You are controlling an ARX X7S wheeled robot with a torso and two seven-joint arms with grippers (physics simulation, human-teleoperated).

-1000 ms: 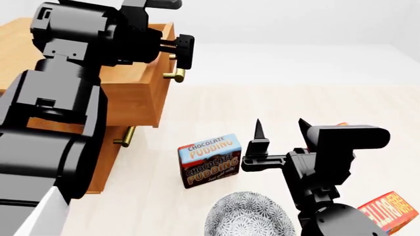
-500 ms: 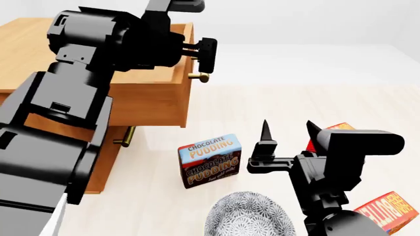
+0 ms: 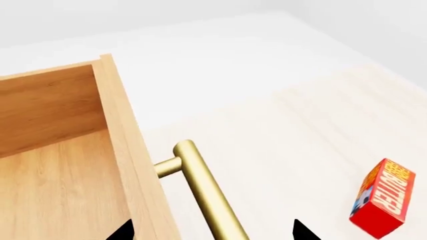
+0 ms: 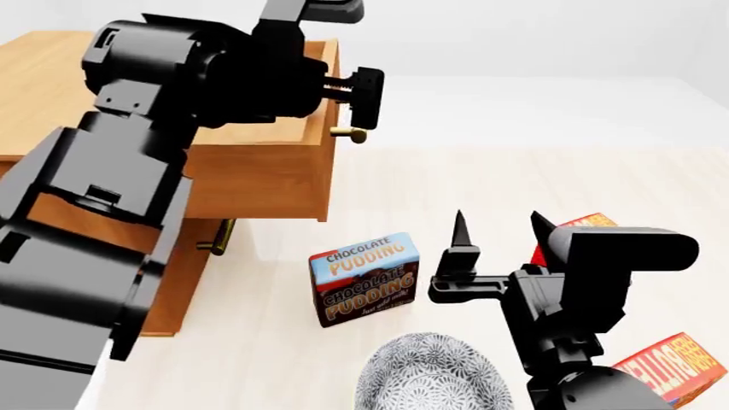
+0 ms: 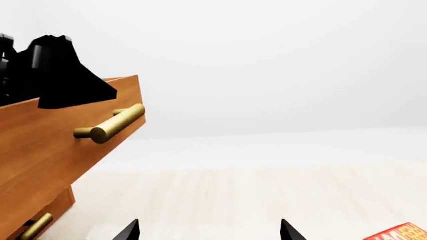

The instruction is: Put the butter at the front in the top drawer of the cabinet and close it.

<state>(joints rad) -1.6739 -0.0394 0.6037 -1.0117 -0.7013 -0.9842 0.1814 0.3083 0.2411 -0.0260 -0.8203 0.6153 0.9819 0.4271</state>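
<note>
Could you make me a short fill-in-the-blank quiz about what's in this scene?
1. The top drawer of the cabinet is pulled ____.
2. The box standing in front of the cabinet reads Chocolate ____.
3. The left gripper hovers by the drawer's ____-coloured bar handle.
4. The right gripper is open and holds ____.

Missing words: open; Pudding; brass; nothing

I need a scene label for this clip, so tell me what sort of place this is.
Probably a bare simulated household test room, not a real kitchen: blank white walls, a pale wood-look floor, a wooden cabinet with its top drawer pulled out, and grocery boxes like the chocolate pudding box standing on the floor.
</note>
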